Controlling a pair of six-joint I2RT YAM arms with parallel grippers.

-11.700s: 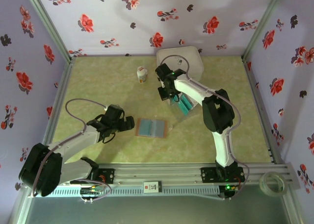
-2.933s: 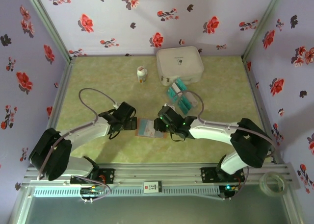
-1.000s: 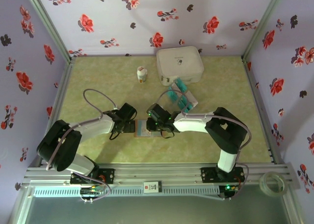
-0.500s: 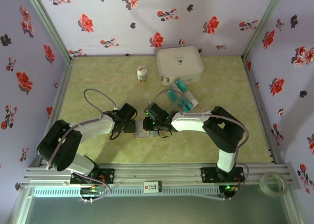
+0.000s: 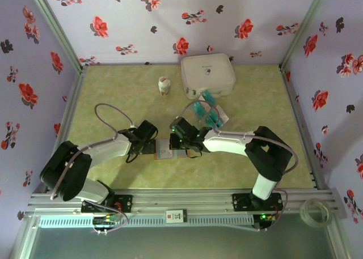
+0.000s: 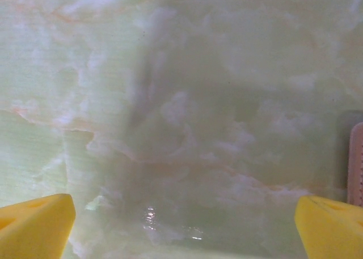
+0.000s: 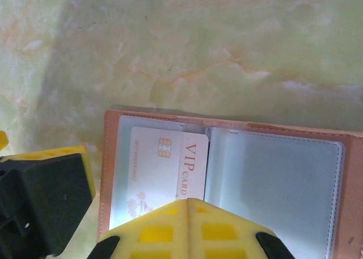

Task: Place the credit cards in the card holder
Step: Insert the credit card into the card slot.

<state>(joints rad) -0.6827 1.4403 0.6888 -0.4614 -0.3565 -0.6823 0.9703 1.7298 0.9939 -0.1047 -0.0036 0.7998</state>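
Card [image 7: 164, 165] newly inside card holder [image 7: 272, 179]

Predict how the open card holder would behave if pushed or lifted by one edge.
The card holder lies open and flat on the smooth table, so it would probably slide, not tip. Its thin cover and clear pockets suggest it is light and would flop when lifted. The card in one pocket likely stiffens that half.

The pale green marbled counter [image 5: 113, 106] carries the open card holder [image 5: 165, 150] near its front. A clear rack of credit cards [image 5: 205, 114] lies behind it, with a white case [image 5: 207, 75] and a small bottle [image 5: 164, 87] at the back.
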